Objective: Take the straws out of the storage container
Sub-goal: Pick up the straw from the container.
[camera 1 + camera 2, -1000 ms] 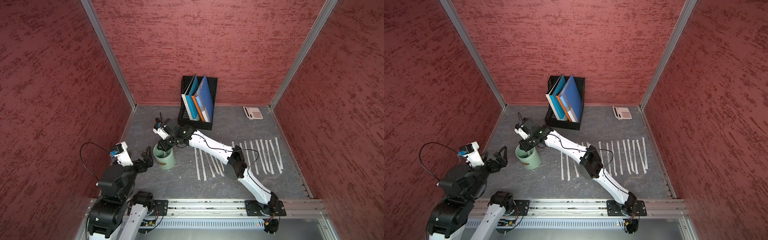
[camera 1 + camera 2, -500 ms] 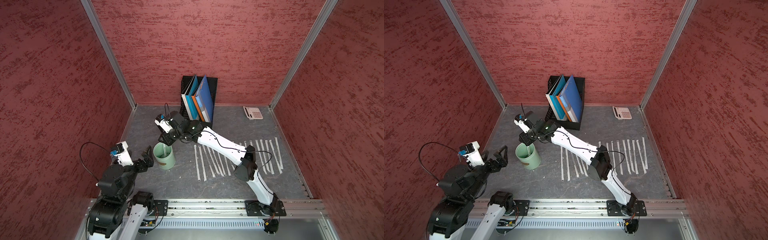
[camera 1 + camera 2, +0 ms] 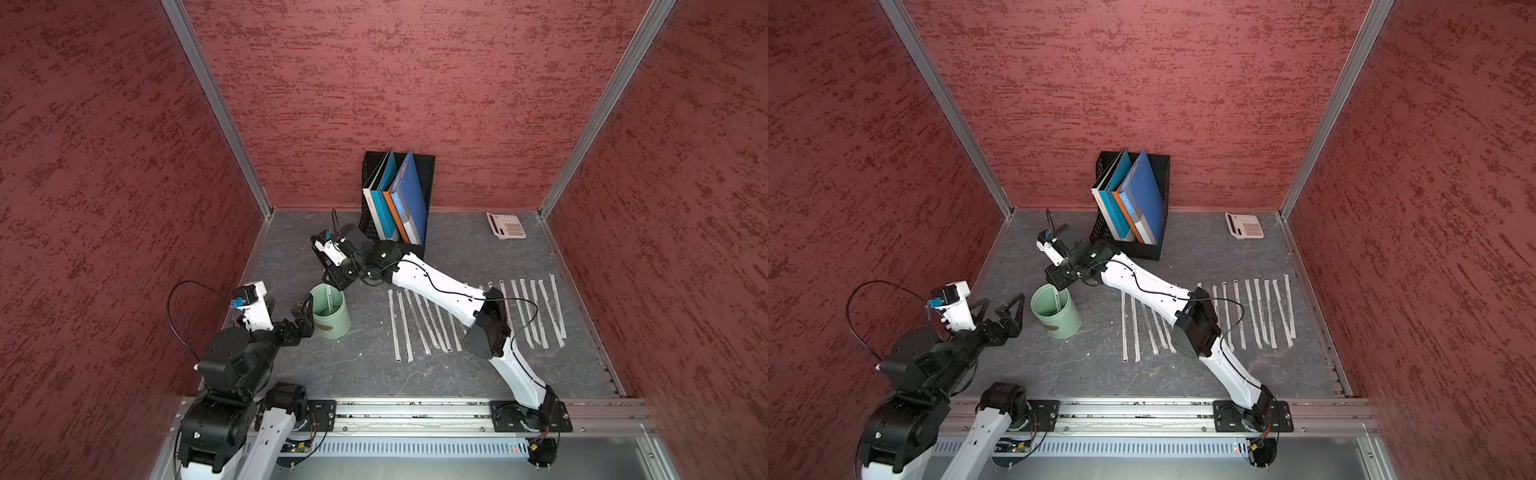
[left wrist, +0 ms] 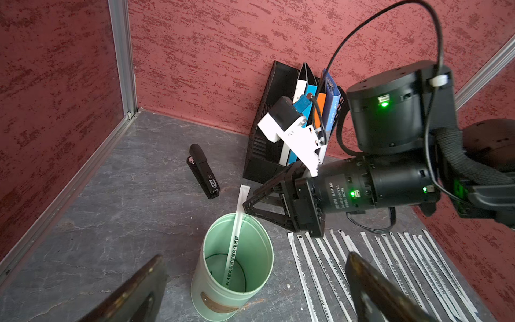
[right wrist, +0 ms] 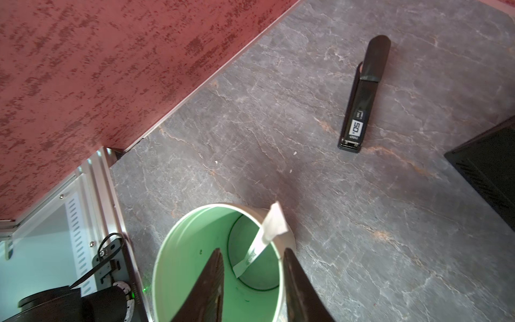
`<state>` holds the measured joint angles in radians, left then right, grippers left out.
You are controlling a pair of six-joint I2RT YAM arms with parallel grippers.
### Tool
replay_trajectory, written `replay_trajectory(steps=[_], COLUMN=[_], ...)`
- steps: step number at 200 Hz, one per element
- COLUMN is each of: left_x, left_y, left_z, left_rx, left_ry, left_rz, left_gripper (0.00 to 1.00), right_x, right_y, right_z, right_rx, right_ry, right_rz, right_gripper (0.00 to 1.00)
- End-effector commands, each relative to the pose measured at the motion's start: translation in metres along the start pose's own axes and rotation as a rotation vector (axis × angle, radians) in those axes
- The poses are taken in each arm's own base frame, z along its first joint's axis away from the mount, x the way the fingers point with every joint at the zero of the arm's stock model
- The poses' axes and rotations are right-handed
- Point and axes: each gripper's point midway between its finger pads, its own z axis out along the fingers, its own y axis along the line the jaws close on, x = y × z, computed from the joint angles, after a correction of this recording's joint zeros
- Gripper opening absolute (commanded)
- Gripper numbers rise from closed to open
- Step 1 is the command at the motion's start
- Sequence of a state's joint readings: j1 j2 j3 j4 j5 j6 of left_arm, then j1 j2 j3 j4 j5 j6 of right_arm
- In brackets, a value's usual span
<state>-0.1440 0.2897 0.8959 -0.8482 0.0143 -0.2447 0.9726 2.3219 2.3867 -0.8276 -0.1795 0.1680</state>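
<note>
Top views: storage container (image 3: 332, 324), a mint cyl. cup, stands upright on the grey veined counter (image 3: 374, 374) near the L wall edge. Bare counter runs btwn it & the front rail (image 3: 415, 409). Straws (image 3: 404, 326), flat white paper strips, lie in a row to its right, well apart from it. The R arm crosses over the middle of the row. R pincer (image 3: 334, 282) hangs over the cup's far rim. L pincer (image 3: 1004, 299), spread wide, sits just beside the cup w/ a small gap. Black mesh rack (image 3: 428, 178) w/ folders & a calculator (image 3: 506, 224) stand along the back wall.

L wrist: single straw (image 4: 232, 251) leans inside the cup, foot on the bottom, top past the rim & just beside R pincer's tips. Cup wall is smooth & matte, brown oval mark low down. Black stapler (image 4: 203, 171) lies flat btwn cup & back corner.

R wrist: R pincer's fingers (image 5: 211, 278) are partly spread, pinching nothing. The straw rests on the rim, its top beyond their tips.
</note>
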Motion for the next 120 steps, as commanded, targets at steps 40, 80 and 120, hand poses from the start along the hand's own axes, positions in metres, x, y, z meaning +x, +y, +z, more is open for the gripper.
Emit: replay_trajectory(steps=[40,80,120], left_x=[-0.002,-0.001,0.000], left_y=[-0.004,-0.003,-0.002], left_z=[0.005,0.007,0.009], left_rx=[0.019,0.012,0.007], left_ry=[-0.001,0.003,0.011], left_rz=[0.025,0.026,0.028], left_gripper=[1.00,1.00,1.00], right_x=[-0.003,-0.007,-0.011], right_y=[-0.006,-0.004,-0.004], right_z=[0.017,0.021,0.021], right_rx=[-0.051,-0.099,-0.119], right_ry=[-0.013,-0.022,-0.035], right_rz=[0.038,0.050,0.059], right_gripper=[0.33,0.32,0.14])
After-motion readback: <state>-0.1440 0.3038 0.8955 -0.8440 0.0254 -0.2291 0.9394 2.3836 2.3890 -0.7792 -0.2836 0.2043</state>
